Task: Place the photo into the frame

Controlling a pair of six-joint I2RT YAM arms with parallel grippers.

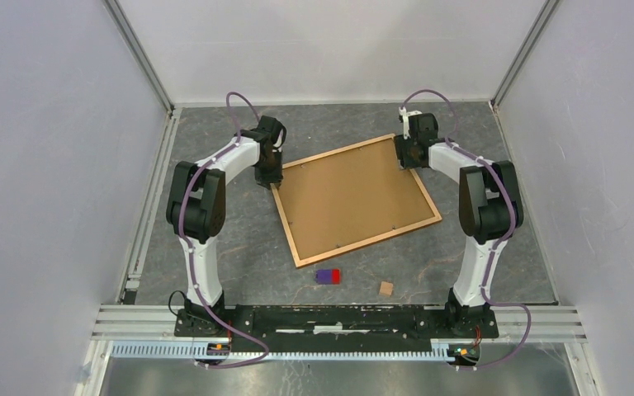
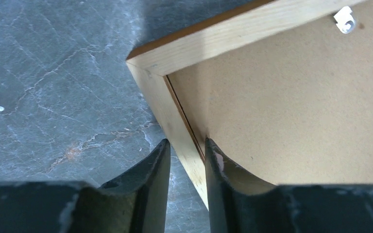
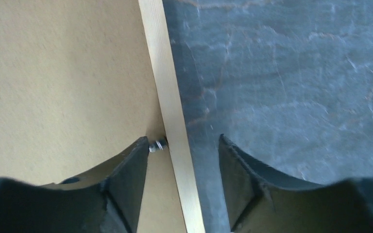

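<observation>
The frame (image 1: 369, 242) of light wood lies face down on the grey table, with the brown backing board (image 1: 351, 198) set in it. The photo is hidden. My left gripper (image 1: 271, 181) is at the frame's left corner. In the left wrist view (image 2: 185, 145) its fingers straddle the moulding (image 2: 233, 36), one outside and one on the board (image 2: 296, 107). My right gripper (image 1: 404, 161) is at the far right corner. In the right wrist view (image 3: 184, 143) it is open and straddles the rail (image 3: 162, 73), with gaps on both sides.
A small metal clip (image 3: 158, 144) sits by the right gripper's inner finger, and another clip (image 2: 345, 22) is on the board. A purple and red block (image 1: 328, 275) and a small wooden cube (image 1: 386, 288) lie in front of the frame. White walls enclose the table.
</observation>
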